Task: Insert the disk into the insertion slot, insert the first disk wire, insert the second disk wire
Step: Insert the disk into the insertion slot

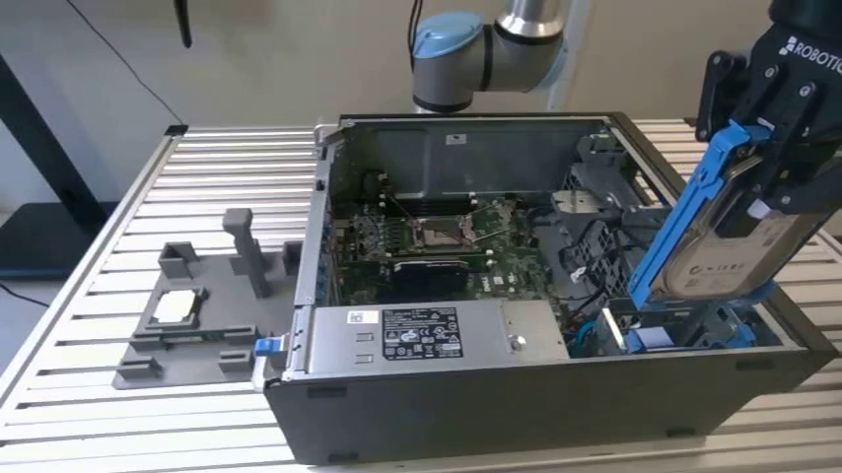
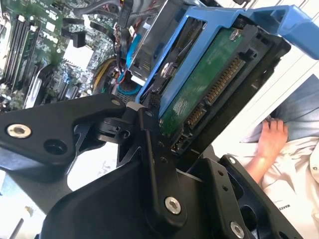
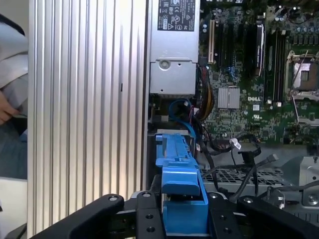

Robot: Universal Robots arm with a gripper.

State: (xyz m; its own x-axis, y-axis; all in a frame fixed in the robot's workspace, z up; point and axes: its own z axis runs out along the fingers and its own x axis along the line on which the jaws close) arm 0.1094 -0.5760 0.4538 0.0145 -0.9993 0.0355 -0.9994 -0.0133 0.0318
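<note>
Grips the disk (image 1: 721,258) by its blue carrier (image 1: 684,212), gripper (image 1: 767,192) clamped tight around it. Tilted, lower end at the insertion slot (image 1: 677,333) — four o'clock in the case (image 1: 526,419). Likely stiff, hefty, shock-sensitive — carrier edges the safest hold.

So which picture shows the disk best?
The exterior view: the whole disk shows there, tilted above the case, gripped by the end effector. The second wrist view shows its green underside and connectors close up; the first wrist view shows its blue carrier edge-on.
</note>
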